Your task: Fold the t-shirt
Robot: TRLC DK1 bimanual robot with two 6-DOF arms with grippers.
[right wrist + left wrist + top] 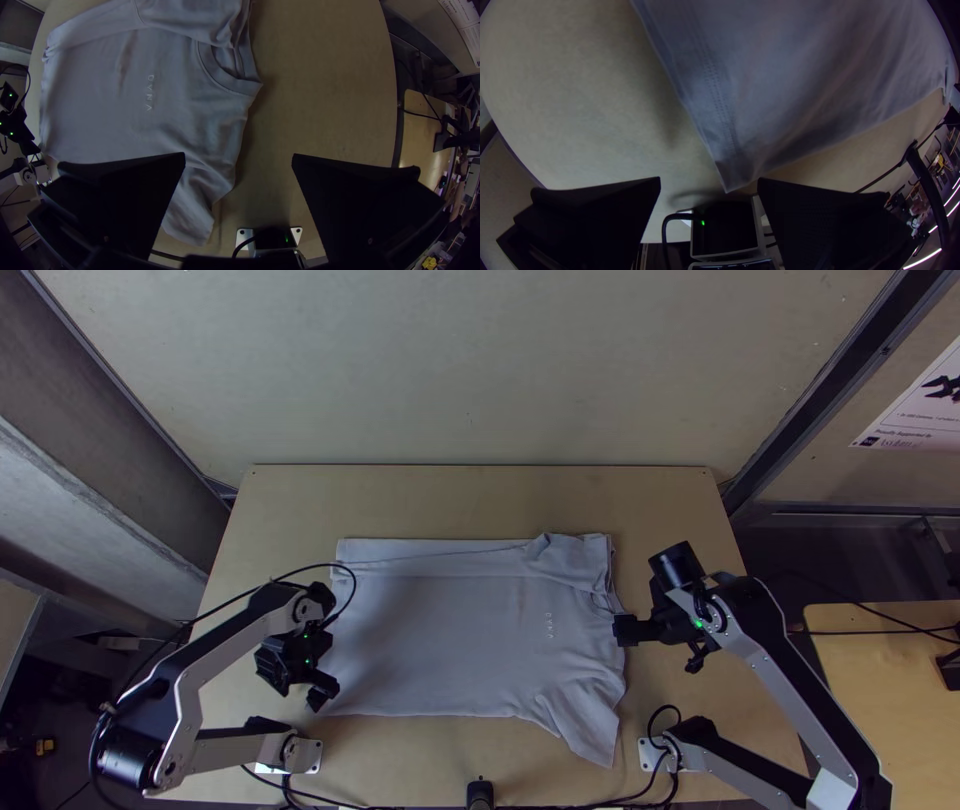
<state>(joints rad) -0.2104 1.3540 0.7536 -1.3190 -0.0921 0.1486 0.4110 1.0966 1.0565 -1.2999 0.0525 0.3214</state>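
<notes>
Fingers (605, 215) on left gripper (709, 180), left wrist view: flat, black, spread wide, released. Near-left hem corner (732, 175) of the pale grey cotton t-shirt (800, 85) lies by the gap between their tips, ungripped.

Right wrist view: right gripper (239, 155) also spread, nothing clenched. Collar (227, 82) points right; near sleeve (192, 217) sticks out toward the near side.

Top view: shirt lies mid-table on light wood (480, 500), hem left, far side folded inward as a strip (430, 560), near side unfolded. Left gripper by near-left corner, right gripper beside right shoulder edge. Step in hand, likely: setting up the near-side fold. Next move calls for pinching hem corner and near shoulder or sleeve, then lifting both farward together; uneven lift could skew the fold.
</notes>
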